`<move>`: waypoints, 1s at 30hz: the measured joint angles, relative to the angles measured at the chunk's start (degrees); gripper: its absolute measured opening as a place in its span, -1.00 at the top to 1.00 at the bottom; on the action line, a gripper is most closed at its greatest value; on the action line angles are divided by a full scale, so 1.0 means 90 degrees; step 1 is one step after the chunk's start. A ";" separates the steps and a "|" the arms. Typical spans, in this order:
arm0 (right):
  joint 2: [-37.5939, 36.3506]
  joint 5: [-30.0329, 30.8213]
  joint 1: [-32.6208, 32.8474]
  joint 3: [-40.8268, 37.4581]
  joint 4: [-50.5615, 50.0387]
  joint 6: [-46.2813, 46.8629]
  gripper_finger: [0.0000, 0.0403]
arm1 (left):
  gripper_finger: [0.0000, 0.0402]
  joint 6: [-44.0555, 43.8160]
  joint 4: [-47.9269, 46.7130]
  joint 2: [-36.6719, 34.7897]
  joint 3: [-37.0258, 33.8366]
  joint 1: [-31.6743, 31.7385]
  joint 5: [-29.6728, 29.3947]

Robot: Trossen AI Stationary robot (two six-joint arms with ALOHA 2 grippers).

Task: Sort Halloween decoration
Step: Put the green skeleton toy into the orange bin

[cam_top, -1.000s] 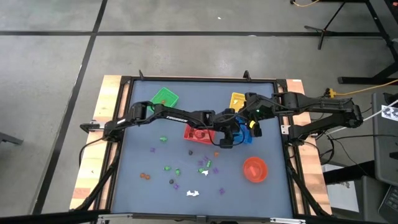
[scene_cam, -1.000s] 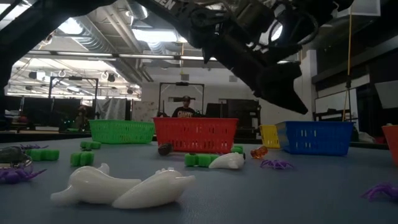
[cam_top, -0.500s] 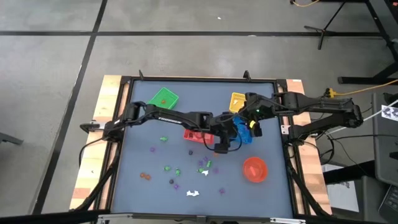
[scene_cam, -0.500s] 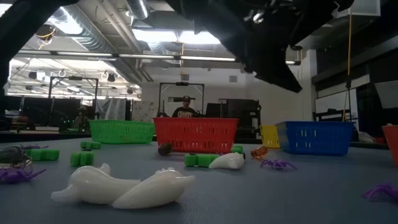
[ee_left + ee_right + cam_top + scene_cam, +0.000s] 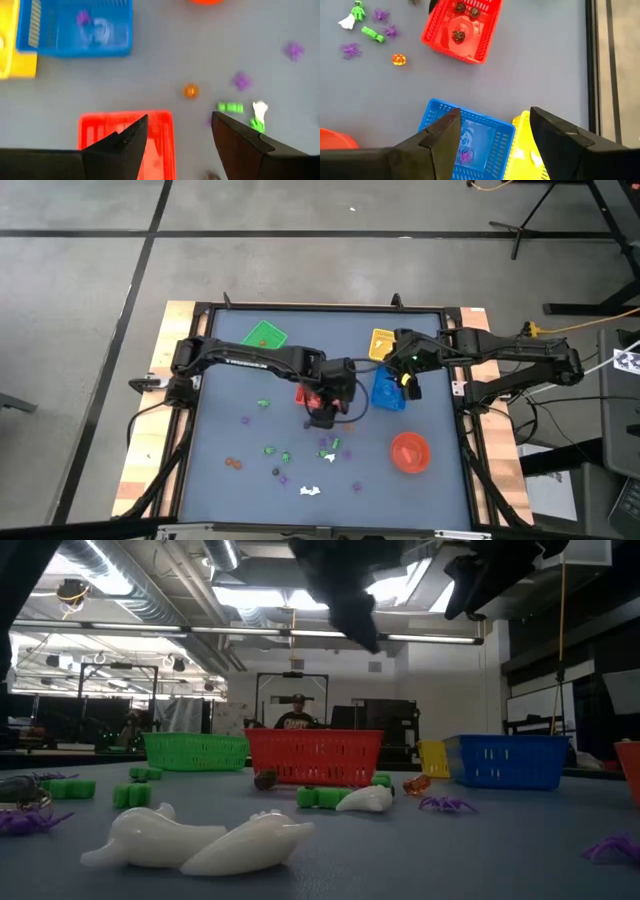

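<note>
I see the Halloween trinkets scattered loose across the lower middle of the overhead frame: green, purple, orange and white bits on the grey worktop, well apart from the baskets. In the low view, two white ghost-like pieces lie closest to the lens at lower left, with green blocks and a purple spider farther back. A few trinkets already sit in containers: dark pieces in the red basket, a purple and a pale one in the blue basket.

My left gripper hangs over the centre of the overhead frame, above the near edge of the red basket, its fingers apart and holding nothing; its wrist view shows an orange bead on open worktop beyond it. My right gripper sits at centre right, over the blue basket and yellow basket, fingers spread wide and empty too.

The green basket stands at upper left of the worktop, and the round red bowl at lower right. The left arm's long reach covers part of the red basket from above. Behind the baskets in the low view, a person stands far back in the room.
</note>
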 joint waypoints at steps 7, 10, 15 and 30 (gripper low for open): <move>-0.0012 -0.0171 0.0002 -0.0007 -0.0637 0.0358 -0.18 | -0.01 -0.0842 -0.0078 -0.1040 -0.1709 -0.0230 -0.0243; -0.0092 -0.0517 0.0002 -0.0041 -0.0844 0.0723 -0.18 | -0.01 -0.1570 0.0145 -0.1773 -0.2739 -0.0322 -0.0678; -0.0948 -0.1045 0.0005 -0.1259 0.0322 0.0867 -0.18 | -0.01 -0.2457 0.0277 -0.2923 -0.4167 -0.0549 -0.0897; -0.2747 -0.1051 0.0000 -0.4130 0.3766 0.1876 -0.18 | -0.01 -0.3380 0.1182 -0.4034 -0.6952 -0.0857 -0.1332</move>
